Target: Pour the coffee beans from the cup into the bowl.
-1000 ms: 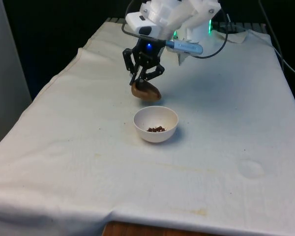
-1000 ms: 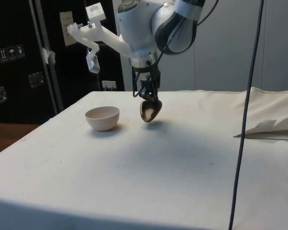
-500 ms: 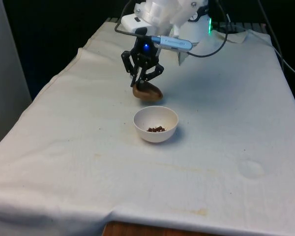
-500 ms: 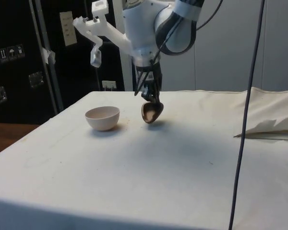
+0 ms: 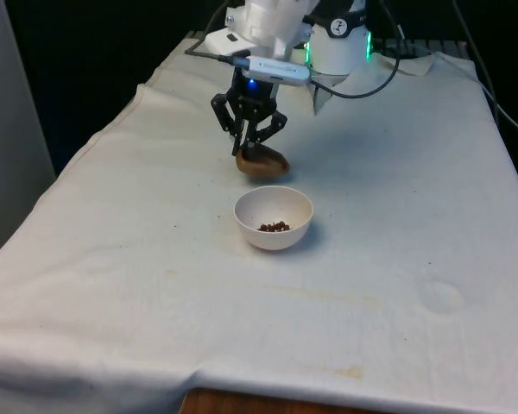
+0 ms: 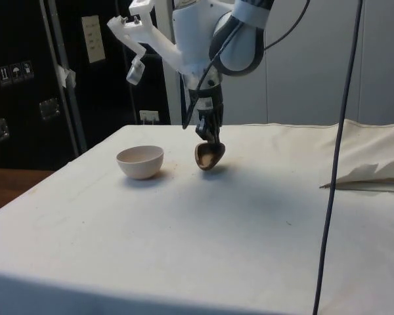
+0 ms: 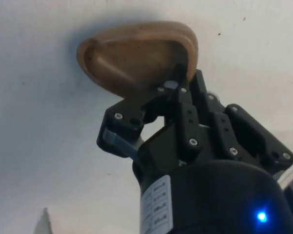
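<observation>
The beans [image 5: 274, 227] already lie in the bowl [image 5: 274, 207], so the pour looks done. The end effector [image 5: 252, 148] pinches the tipped, empty-looking cup [image 5: 262, 164] by its rim, low over the bench [image 5: 397, 259] at the bowl's 12 o'clock; setting it down remains.

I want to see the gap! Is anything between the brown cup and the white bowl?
Nothing but bare white cloth lies between the brown cup, held by the hand, and the white bowl; the side view shows it.

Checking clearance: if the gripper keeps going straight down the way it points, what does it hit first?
The gripper points down with the brown cup in its jaws, so the cup would likely meet the white cloth first; the bowl sits off to the side.
</observation>
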You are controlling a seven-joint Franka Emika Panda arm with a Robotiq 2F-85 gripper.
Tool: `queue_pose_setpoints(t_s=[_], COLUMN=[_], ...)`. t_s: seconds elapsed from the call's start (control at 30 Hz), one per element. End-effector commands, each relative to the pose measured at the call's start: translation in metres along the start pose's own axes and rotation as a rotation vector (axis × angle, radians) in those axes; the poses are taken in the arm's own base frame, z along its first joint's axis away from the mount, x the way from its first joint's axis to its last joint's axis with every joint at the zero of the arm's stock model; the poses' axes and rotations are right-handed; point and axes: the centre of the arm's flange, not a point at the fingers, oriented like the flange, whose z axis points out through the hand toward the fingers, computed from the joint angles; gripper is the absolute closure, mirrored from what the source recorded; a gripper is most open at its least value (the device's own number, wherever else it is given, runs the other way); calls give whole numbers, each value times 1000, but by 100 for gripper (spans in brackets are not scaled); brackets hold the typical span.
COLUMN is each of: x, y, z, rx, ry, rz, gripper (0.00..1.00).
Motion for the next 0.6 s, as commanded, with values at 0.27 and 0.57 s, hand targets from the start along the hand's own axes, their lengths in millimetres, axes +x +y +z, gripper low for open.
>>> queue_pose_setpoints(t_s=[0.27, 0.57], x=[-2, -2], y=[5, 12], z=[5, 7], rx=[66, 119], ry=[-5, -14], rz=[-16, -30], gripper=[100, 100])
